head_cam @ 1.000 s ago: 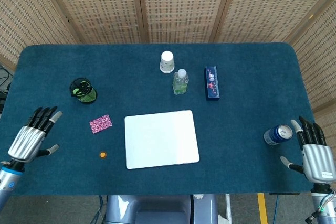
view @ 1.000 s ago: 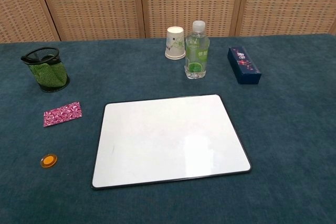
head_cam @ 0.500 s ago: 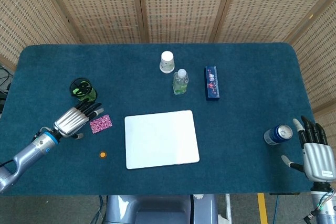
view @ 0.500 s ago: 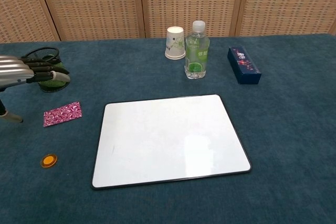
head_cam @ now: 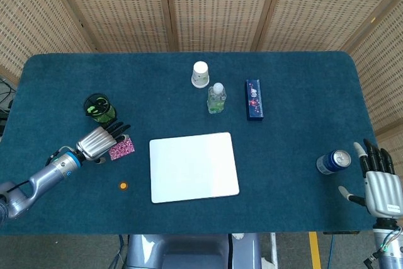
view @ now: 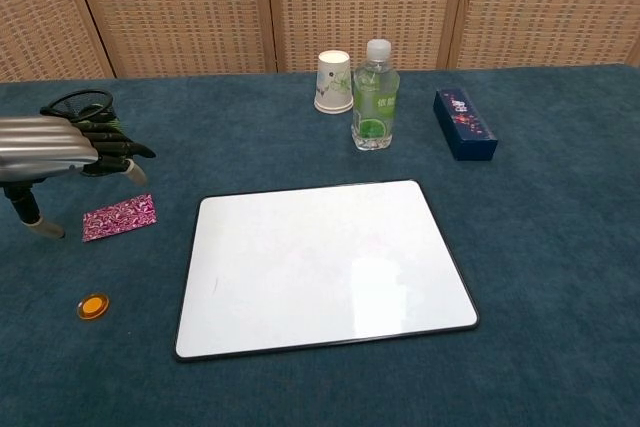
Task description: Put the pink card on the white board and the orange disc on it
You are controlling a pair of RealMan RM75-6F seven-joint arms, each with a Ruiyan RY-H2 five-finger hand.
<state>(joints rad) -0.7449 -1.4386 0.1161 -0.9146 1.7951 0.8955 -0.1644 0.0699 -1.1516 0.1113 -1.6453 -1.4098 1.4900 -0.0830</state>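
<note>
The pink patterned card [head_cam: 121, 148] [view: 119, 218] lies flat on the blue cloth, left of the white board [head_cam: 193, 167] [view: 320, 265]. A small orange disc [head_cam: 123, 186] [view: 93, 306] sits nearer the front edge, left of the board's front corner. My left hand [head_cam: 101, 141] [view: 62, 150] hovers just above and left of the card, fingers stretched out over it, holding nothing. At the table's right front edge, my right hand [head_cam: 380, 184] is open, palm down, beside a can; the chest view does not show it.
A green mesh cup [head_cam: 100, 109] [view: 88, 133] stands just behind my left hand. Behind the board are a paper cup [head_cam: 200, 74], a clear bottle [head_cam: 216, 98] and a dark blue box [head_cam: 254, 99]. A blue can [head_cam: 332, 161] stands next to my right hand.
My left hand has come from the left front edge across the cloth to the pink card, and now hangs lower and closer over it. The right hand has barely moved.
</note>
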